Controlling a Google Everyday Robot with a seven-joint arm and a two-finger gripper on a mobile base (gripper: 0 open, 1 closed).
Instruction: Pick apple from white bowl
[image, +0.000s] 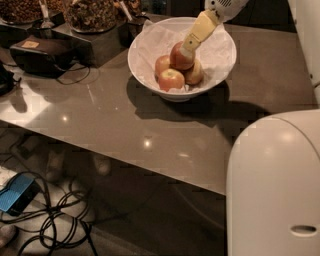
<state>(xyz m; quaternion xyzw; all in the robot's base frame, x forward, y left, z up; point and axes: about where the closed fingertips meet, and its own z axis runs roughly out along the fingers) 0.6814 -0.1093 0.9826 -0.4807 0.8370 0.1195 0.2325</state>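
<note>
claw in white bowl, tip at apple, grip cannot tell | apple: round, red-orange, topmost

We find the bowl on the table, the apple inside; our gripper at the apple's one o'clock, nut containers at the bowl's ten o'clock.

The gripper, at one o'clock in the view, is pale yellow and tapers down from a white wrist housing with a dark slotted grille. At five o'clock sits a big, smooth, rounded white shell with one small oval recess. A white panel edges two o'clock.
</note>
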